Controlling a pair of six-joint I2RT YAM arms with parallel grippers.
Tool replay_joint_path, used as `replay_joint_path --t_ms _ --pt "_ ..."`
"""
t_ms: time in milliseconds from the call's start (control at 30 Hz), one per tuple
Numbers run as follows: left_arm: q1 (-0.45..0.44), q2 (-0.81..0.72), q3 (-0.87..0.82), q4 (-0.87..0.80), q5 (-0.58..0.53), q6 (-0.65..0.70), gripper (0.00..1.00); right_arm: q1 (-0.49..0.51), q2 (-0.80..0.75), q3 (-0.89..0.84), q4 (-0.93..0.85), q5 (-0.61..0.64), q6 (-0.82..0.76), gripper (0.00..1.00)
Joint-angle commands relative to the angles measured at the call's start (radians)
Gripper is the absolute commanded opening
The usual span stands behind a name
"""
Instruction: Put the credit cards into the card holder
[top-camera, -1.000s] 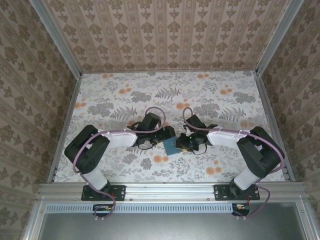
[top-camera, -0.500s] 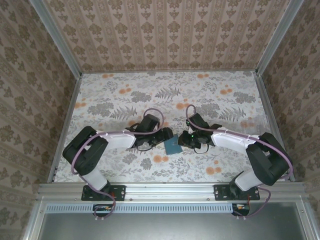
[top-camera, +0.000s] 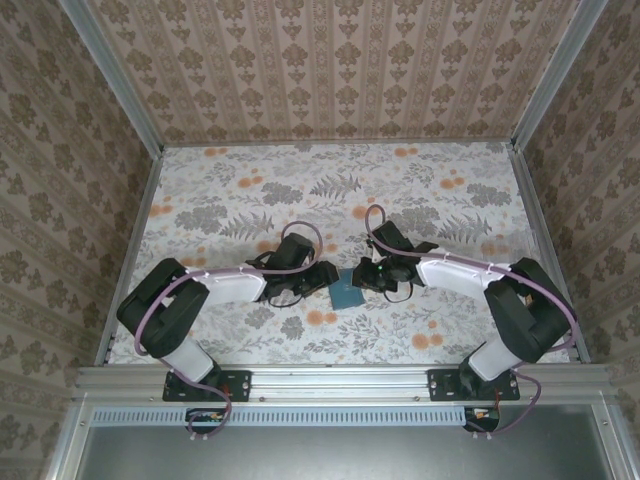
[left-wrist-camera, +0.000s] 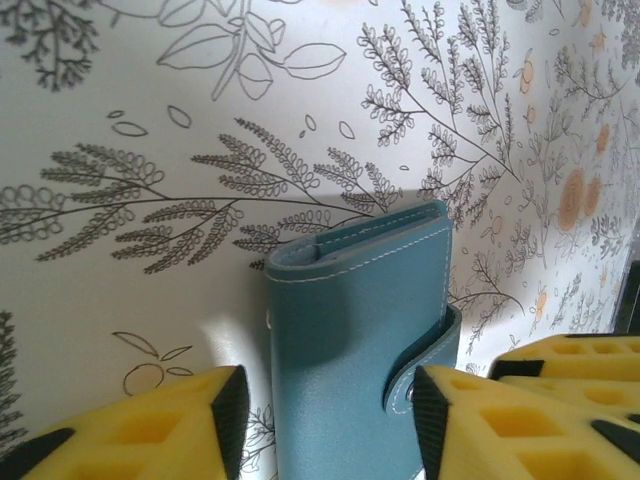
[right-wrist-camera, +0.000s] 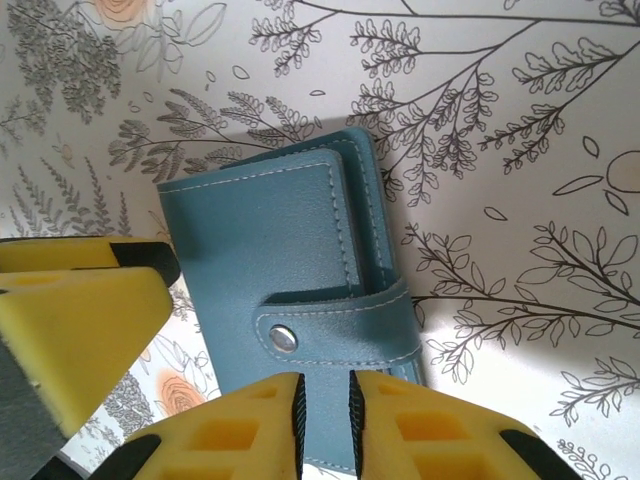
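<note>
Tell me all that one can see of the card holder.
The card holder is a small teal-blue wallet that looks like leather, with pale stitching along its edges. It is folded shut: a strap wraps around one side and fastens with a metal snap. It lies on the floral table, between the two arms. The left gripper straddles it, its jaws on either side. The right gripper, almost closed, sits over its near edge; whether it touches is unclear.

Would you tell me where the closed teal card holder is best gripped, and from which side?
The card holder lies flat and closed, so probably pinch across its two long edges from above, clear of the snap strap, which wraps one edge.
</note>
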Motion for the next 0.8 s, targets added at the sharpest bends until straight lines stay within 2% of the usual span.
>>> replay_joint_path --t_ms 0,300,767 --pt "0.002 0.036 -0.006 0.051 0.027 -0.021 0.45 -0.001 0.027 0.019 -0.034 -0.021 -0.022 0.23" --pt "0.002 0.061 -0.022 0.115 0.046 -0.035 0.39 0.0 0.056 -0.012 -0.024 -0.015 -0.017 0.21" --pt "0.001 0.046 -0.032 0.193 0.07 -0.015 0.17 0.002 0.056 -0.001 -0.045 0.02 -0.013 0.22"
